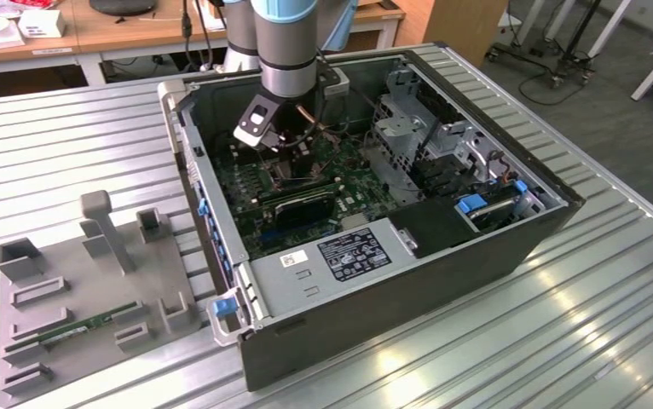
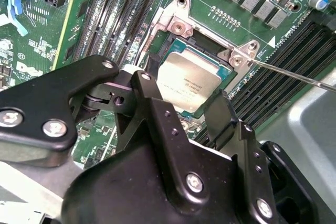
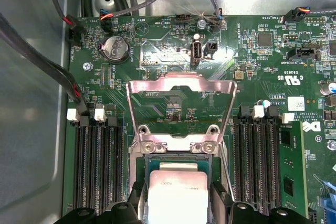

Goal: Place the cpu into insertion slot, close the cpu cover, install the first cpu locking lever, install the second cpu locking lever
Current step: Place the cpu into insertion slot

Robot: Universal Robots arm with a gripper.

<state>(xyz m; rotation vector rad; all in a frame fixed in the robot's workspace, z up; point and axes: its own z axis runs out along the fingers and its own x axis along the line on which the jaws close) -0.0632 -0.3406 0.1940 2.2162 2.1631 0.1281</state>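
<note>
cpu (image 2: 186, 82) inside open computer case (image 1: 338, 332) on slatted metal table (image 1: 531, 341), desks (image 1: 133, 30) behind

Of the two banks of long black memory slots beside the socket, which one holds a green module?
The bank farther from the round coin battery: a green module stands in its outermost slot. The other bank, near the battery, has none.

A table top of ribbed silver metal slats (image 1: 554, 324) is spread across the scene, and bright patches of light (image 1: 418, 362) are reflected on its near part. Wooden desks (image 1: 111, 34) are set at the far side, toward the exterior view's left. A grey floor (image 1: 611, 102) is seen at the far right, where wheeled stand bases (image 1: 531, 64) are parked.
</note>
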